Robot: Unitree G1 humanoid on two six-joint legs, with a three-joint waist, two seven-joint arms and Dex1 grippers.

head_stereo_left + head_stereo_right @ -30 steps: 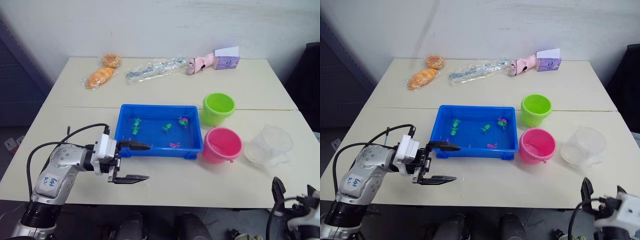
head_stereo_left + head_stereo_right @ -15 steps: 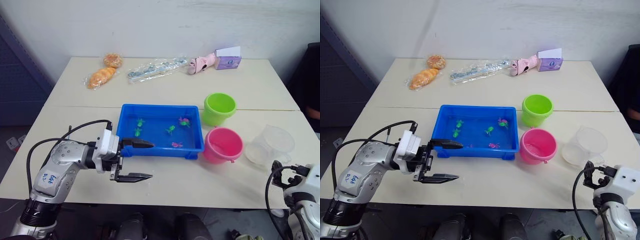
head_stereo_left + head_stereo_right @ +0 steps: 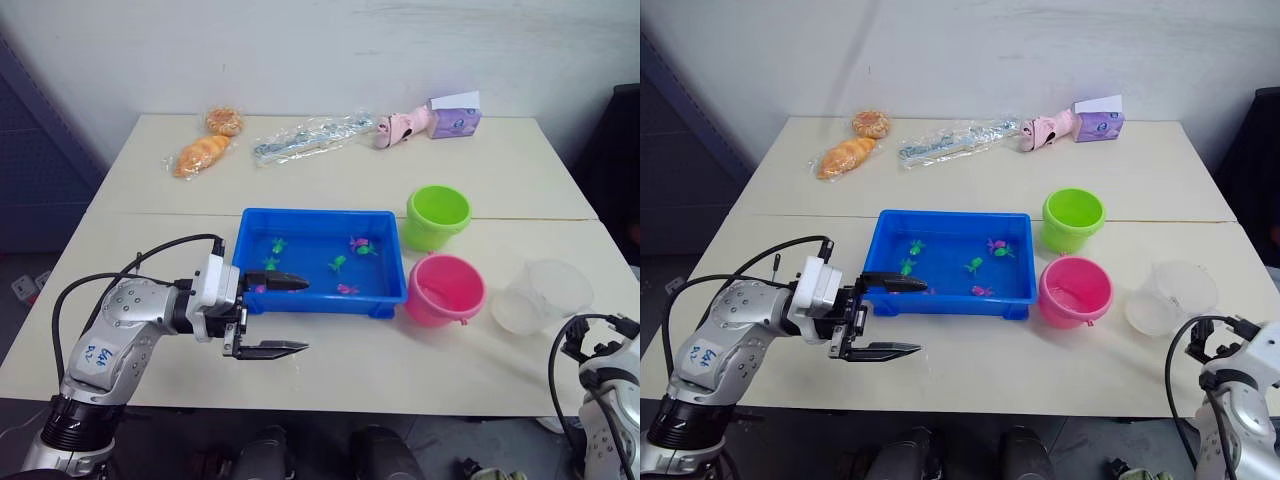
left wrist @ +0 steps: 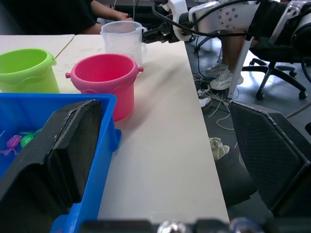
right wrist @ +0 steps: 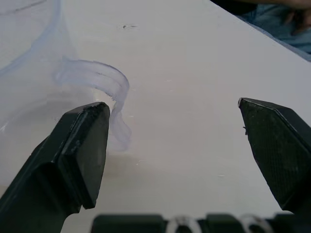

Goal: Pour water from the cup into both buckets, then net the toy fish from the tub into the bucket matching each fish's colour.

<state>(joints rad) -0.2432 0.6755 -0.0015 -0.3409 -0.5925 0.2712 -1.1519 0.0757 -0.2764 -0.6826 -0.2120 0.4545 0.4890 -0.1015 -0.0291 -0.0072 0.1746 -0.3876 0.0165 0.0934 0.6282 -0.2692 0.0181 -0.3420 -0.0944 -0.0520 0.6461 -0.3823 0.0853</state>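
Observation:
The blue tub [image 3: 318, 222] sits mid-table with several tiny green and pink toy fish [image 3: 338, 263] in it. To its right stand the lime green bucket [image 3: 437, 215] and, nearer, the pink bucket [image 3: 445, 288]. The clear cup [image 3: 545, 295] stands right of the pink bucket. My left gripper [image 3: 301, 315] is open at the tub's near left corner, one finger [image 4: 63, 150] over the rim. My right gripper [image 5: 180, 145] is open low beside the cup, with the cup's handle [image 5: 114, 92] close to one finger [image 5: 77, 150].
Along the table's far edge lie bagged bread [image 3: 200, 155], a clear plastic packet [image 3: 310, 138], a pink toy [image 3: 400, 128] and a purple box [image 3: 455, 118]. In the left wrist view a seated person [image 4: 228, 43], an office chair and floor cables show beyond the table's edge.
My right gripper has moved in from the table's near edge to beside the cup. The left gripper has edged slightly right. Some fish have drifted in the tub.

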